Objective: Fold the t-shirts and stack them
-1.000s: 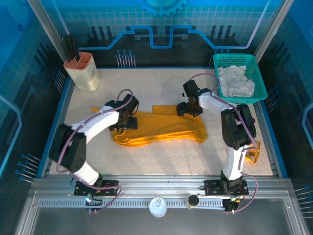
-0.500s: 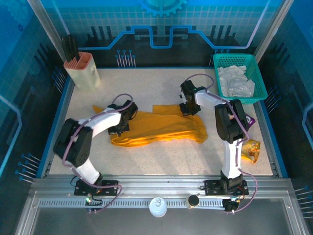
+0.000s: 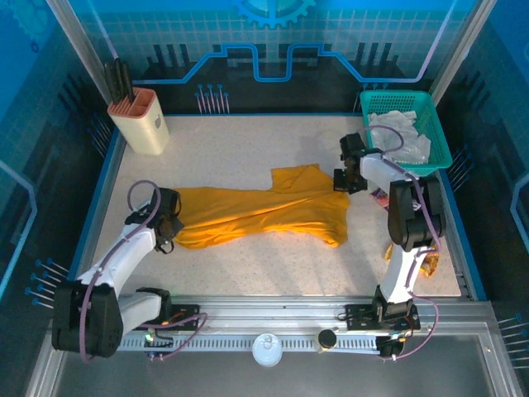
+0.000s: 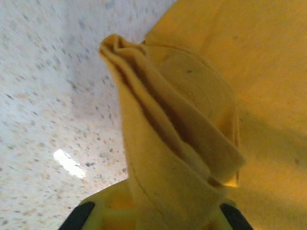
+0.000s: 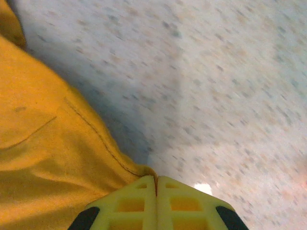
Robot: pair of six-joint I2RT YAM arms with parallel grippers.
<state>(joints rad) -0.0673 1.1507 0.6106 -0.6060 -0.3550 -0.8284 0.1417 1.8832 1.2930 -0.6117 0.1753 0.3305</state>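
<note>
ok so right now the mustard-orange t-shirt [image 3: 264, 211] is stretched left to right across the middle of the bench [image 3: 248, 149], and you've got 1 end in each tool. Your left tool [image 3: 165, 223] is clenched on a fat bunch of cloth at the shirt's left end, and the wrist view shows several folded layers running down between the fingers, so that side looks solid. Your right tool [image 3: 349, 178] is clamped at the far right corner, fingers pressed tight together with just the stitched hem going in. I'd call that a thin bite, so be gentle over there. The pale white-grey t-shirt [image 3: 397, 141] is sitting crumpled in the green basket [image 3: 438, 153] at the far right, not your problem yet. The step you're on looks like spreading, since the cloth is ropey and creased in the middle rather than flat. Pull both ends apart evenly and stay low over the bench so the body drags itself smooth. Don't yank right, the hem could slip, and the basket is just beside that tool. Get it flat before letting go, a fold on a twisted shirt just stacks lumpy.
</note>
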